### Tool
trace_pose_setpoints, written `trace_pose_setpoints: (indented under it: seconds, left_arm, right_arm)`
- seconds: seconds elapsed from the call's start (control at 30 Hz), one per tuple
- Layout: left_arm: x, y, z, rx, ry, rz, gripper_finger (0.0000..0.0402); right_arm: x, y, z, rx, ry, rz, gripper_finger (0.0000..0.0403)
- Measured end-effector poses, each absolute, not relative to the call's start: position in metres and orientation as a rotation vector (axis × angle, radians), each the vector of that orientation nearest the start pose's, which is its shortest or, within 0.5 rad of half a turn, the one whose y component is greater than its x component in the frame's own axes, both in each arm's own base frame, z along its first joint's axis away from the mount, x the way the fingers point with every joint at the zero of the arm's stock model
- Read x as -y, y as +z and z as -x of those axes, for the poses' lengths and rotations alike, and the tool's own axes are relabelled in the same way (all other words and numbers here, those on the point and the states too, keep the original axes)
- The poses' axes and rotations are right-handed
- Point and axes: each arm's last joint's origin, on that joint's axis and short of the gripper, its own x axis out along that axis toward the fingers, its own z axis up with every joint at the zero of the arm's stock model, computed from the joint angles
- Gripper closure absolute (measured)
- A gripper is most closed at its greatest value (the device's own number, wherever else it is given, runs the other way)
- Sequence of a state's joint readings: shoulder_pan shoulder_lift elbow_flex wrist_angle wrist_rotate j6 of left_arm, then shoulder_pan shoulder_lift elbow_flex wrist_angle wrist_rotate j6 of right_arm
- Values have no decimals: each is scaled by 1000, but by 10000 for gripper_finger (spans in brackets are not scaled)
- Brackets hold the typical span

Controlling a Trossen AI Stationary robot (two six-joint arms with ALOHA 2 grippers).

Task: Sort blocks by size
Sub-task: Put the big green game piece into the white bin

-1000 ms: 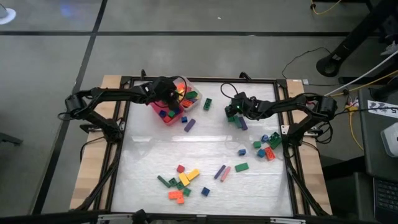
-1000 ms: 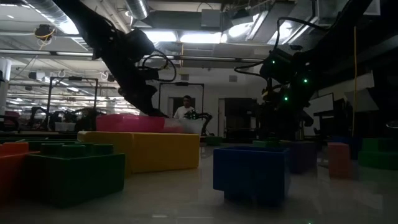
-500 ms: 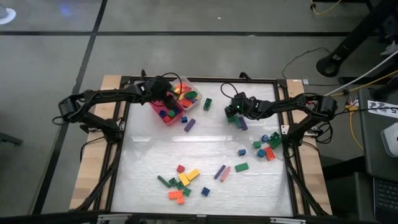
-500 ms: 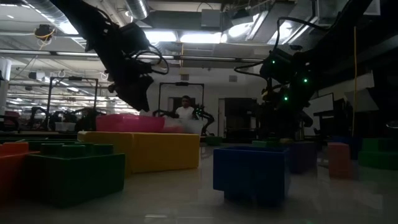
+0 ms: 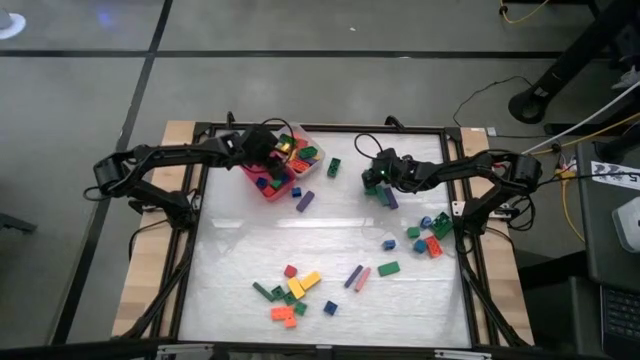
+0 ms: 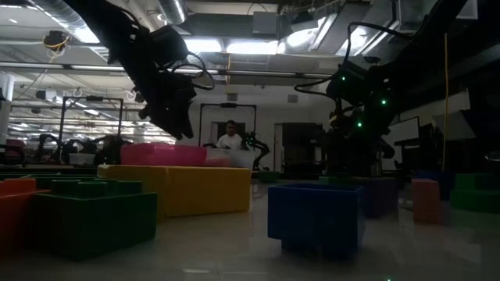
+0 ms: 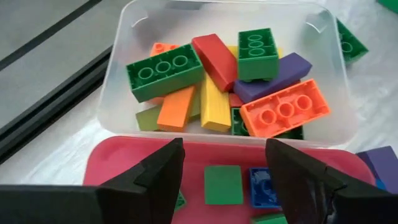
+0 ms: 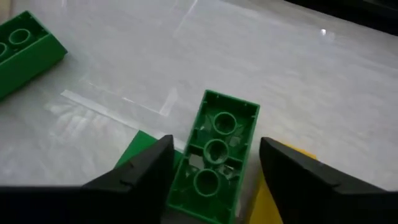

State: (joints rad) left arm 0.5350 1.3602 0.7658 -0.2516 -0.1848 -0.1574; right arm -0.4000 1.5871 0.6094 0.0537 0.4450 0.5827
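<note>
My left gripper (image 7: 224,180) hangs open over the pink tray (image 7: 217,155), which holds small squarish blocks. Just beyond it is the clear tray (image 7: 124,81) of long blocks. In the high view this gripper (image 5: 266,154) is left of centre. My right gripper (image 8: 216,149) is open right of centre. Its fingers stand on either side of a long green block (image 8: 214,152). That block lies underside up, tilted, on a flat green piece (image 8: 140,149) and a yellow one (image 8: 273,193). I cannot tell whether the fingers touch it.
Loose blocks lie near the front edge (image 5: 290,290), by the right rail (image 5: 430,235) and mid-table (image 5: 372,272). A green block (image 5: 333,167) and a purple one (image 5: 305,200) lie beside the trays. A person (image 6: 229,139) stands far behind the table.
My left gripper has drawn back a little toward the table's left edge and risen above the pink tray, rolling its wrist as it went; it carries nothing. My right arm has kept its place.
</note>
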Motion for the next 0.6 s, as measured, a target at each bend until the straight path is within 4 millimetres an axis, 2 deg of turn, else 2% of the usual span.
trace_pose_setpoints:
  seconds: [0.27,0.47,0.6]
  left_arm:
    - [-129,202,-232,-801,698,273,188]
    - [-118,202,-238,-805,653,253,188]
    - [-110,202,-241,-807,623,240,188]
  right_arm:
    - [115,123,-243,-698,-1007,-499,277]
    - [116,125,-246,-672,-965,-515,278]
    - [117,133,-255,-638,-892,-553,256]
